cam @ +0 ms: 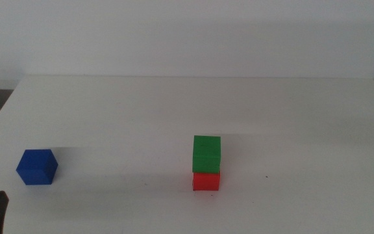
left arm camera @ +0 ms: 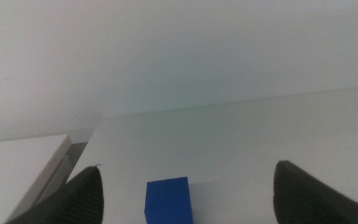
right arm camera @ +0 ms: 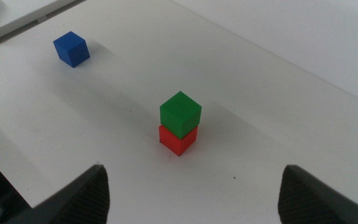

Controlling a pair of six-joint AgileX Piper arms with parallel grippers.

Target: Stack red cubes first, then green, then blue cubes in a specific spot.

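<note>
Blue cube [cam: 37,167] sat alone on the white surface [cam: 304,117], well apart from the two-cube stack and toward the left arm's side. That stack had the green cube [cam: 207,154] resting on the red cube [cam: 206,181], its edges roughly in line with the red one's but turned a touch off square. A few tiny dark marks dotted the surface near the stack.

The left claw [left arm camera: 185,196] was spread wide, one dark jaw to each side of the blue cube in its wrist view, though not yet around it. In the middle view only its tip showed at the bottom-left corner. The right claw [right arm camera: 194,193] was also spread and held nothing, waiting back from the stack.

The step in hand looked to be the blue pick. Doing it well would mean centring the jaws on two flat opposite faces, since the cube sat angled, and closing square. On placement, a slow descent straight over the green cube would avoid nudging the slightly twisted stack.
</note>
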